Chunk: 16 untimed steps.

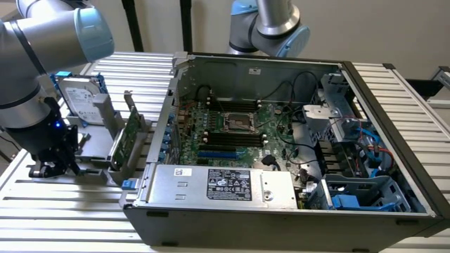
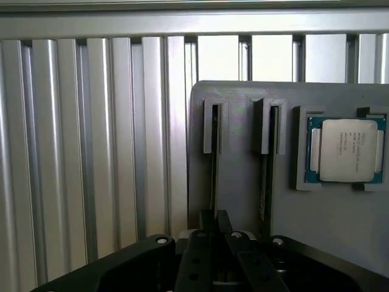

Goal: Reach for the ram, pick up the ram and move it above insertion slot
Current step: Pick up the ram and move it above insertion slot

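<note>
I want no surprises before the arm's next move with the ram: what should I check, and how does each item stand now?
1. Gripper at the gray holder: ok.
2. Gripper in line with the ram, standing edge-on in its groove: ok.
3. Grip on the ram: cannot tell.
4. Black motherboard slots look empty: ok.
5. Computer case open on top: ok.
6. CPU sits apart from the gripper: ok.

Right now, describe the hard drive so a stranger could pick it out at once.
Find the open computer case; off its side, toward the exterior view's left, a grey holder sits on the slatted table. The hard drive stands upright at its far end: silver, white-labelled, blue-edged, unlike the green expansion card nearer the case.
</note>
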Each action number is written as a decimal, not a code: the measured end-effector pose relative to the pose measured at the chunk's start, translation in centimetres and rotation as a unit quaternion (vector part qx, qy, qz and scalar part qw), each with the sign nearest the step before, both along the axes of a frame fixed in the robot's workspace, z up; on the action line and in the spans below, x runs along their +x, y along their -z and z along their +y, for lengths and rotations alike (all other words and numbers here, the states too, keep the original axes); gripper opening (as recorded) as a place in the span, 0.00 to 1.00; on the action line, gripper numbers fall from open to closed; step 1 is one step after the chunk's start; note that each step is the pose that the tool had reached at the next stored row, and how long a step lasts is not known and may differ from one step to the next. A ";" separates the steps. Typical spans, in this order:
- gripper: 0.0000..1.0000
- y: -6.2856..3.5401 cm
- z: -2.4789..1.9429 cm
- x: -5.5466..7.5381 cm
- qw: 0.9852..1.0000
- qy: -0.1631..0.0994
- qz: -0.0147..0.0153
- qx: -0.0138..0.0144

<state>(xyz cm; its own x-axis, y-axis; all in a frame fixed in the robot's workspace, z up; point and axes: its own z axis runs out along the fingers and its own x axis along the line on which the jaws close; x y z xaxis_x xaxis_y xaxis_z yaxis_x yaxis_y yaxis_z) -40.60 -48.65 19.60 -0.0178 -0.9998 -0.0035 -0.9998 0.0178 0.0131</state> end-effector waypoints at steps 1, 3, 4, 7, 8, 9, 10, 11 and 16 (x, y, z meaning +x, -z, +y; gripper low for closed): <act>0.14 0.00 0.00 0.0 1.000 -0.003 0.000 0.000; 0.14 0.00 0.00 0.0 1.000 -0.005 0.000 0.000; 0.14 0.00 0.00 0.0 1.000 -0.006 0.000 0.000; 0.14 -0.01 0.00 0.0 1.000 -0.006 0.000 0.000; 0.14 -0.03 0.00 0.0 1.000 -0.006 0.000 0.000; 0.14 -0.08 0.00 0.0 1.000 -0.006 0.000 0.000; 0.14 -0.14 0.00 0.0 1.000 -0.006 0.000 0.000; 0.14 -0.22 0.00 0.0 1.000 -0.006 0.000 0.000; 0.14 -0.98 0.00 0.0 1.000 -0.006 0.000 0.000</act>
